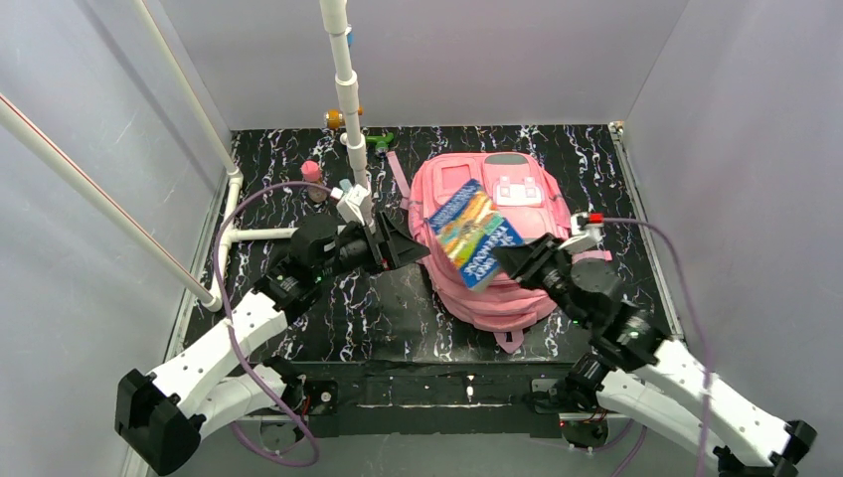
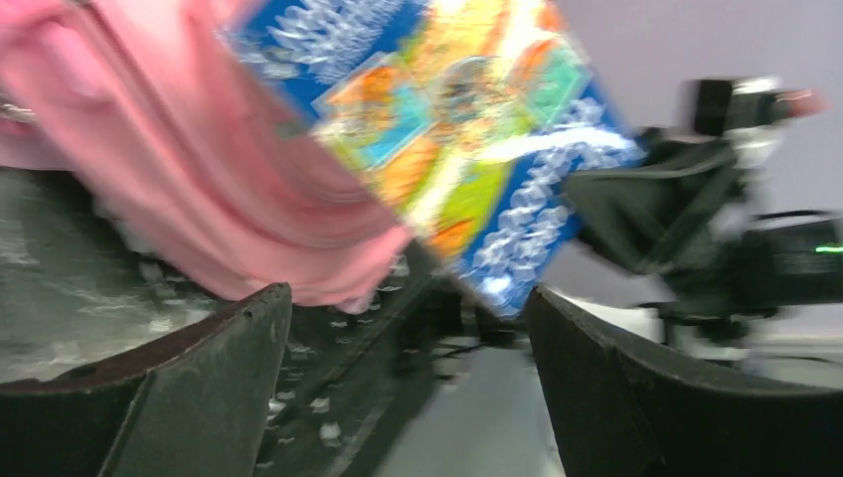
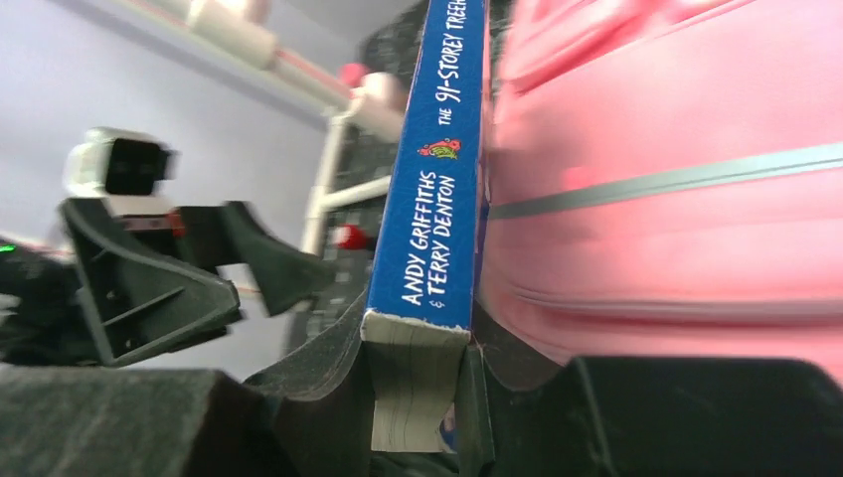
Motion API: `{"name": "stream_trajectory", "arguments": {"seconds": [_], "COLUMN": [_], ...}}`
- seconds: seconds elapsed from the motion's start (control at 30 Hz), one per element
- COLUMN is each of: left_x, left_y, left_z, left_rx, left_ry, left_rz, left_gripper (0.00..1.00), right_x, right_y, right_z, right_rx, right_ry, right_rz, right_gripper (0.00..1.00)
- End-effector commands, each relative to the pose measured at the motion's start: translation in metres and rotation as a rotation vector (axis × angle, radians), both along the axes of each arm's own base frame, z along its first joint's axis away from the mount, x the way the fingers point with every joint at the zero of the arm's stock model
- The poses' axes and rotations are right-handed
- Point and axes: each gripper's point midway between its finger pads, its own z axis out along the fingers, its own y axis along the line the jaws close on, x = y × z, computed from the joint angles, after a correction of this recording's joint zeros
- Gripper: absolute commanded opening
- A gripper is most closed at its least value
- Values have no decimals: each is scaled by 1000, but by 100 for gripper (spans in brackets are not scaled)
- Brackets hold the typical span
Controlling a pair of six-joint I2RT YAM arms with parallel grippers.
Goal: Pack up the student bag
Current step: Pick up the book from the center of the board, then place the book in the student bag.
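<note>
The bag lies on the table. My right gripper clamps a book above it, and my left gripper gapes beside it, holding nothing. I'm loading the book; next, I judge, the left must hold a pocket open.

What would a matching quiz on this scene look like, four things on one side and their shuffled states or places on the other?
Column one:
1. student bag
2. book
3. left end effector
4. right end effector

Column two:
A. shut on the book's edge
B. lying on the black table
C. open, holding nothing
D. held tilted over the bag

Pairs: 1-B, 2-D, 3-C, 4-A.
</note>
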Motion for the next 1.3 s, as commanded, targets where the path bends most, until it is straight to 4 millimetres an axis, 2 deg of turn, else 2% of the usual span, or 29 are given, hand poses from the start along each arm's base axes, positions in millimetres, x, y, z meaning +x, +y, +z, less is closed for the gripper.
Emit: {"name": "stream_trajectory", "arguments": {"seconds": [0.0,0.1,0.17,0.2,0.23,0.27,0.33,0.4,0.47,0.53,0.6,0.63,0.73,0.83,0.9,1.03,1.13,1.23,1.27], "left_x": [2,4,7,6,5,5,12,17,18,18,24,31,51,61,67,78,83,85,86], "left_y": [36,16,-6,-18,-54,-62,-85,-102,-118,-130,-139,-141,-141,-137,-133,-130,-129,-133,-133], "left_z": [-18,-17,-24,-31,-48,-55,-55,-64,-72,-80,-83,-83,-72,-63,-61,-68,-76,-76,-71], "left_rx": [404,605,758,802,809,831,882,920,925,947,988,1021,1094,1129,1165,1258,1298,1303,1292], "left_ry": [-248,-501,-709,-784,-917,-959,-1055,-1092,-1113,-1127,-1154,-1160,-1131,-1115,-1100,-1107,-1101,-1110,-1109], "left_rz": [15,-67,-149,-205,-334,-382,-415,-441,-469,-491,-474,-448,-323,-255,-219,-199,-193,-191,-176], "left_gripper": [87,87,87,87,86,86,87,90,98,98,97,92,73,63,51,51,43,21,7], "right_x": [-14,-30,-41,-45,-55,-58,-65,-71,-78,-85,-90,-92,-94,-94,-93,-89,-89,-91,-93], "right_y": [-104,-165,-192,-200,-215,-219,-227,-234,-240,-247,-248,-248,-246,-242,-237,-218,-201,-185,-180], "right_z": [61,82,101,107,111,112,111,112,114,118,120,119,112,108,108,100,89,71,65], "right_rx": [-252,-365,-369,-370,-373,-370,-359,-333,-296,-251,-217,-209,-208,-207,-198,-193,-197,-213,-214], "right_ry": [-90,-99,-118,-129,-118,-114,-109,-107,-111,-118,-126,-124,-108,-97,-98,-79,-35,28,47], "right_rz": [-276,-432,-495,-507,-529,-534,-537,-538,-538,-534,-519,-511,-492,-477,-460,-398,-339,-268,-246], "right_gripper": [1,1,1,1,1,1,1,1,1,1,1,1,1,1,1,1,1,1,1]}}
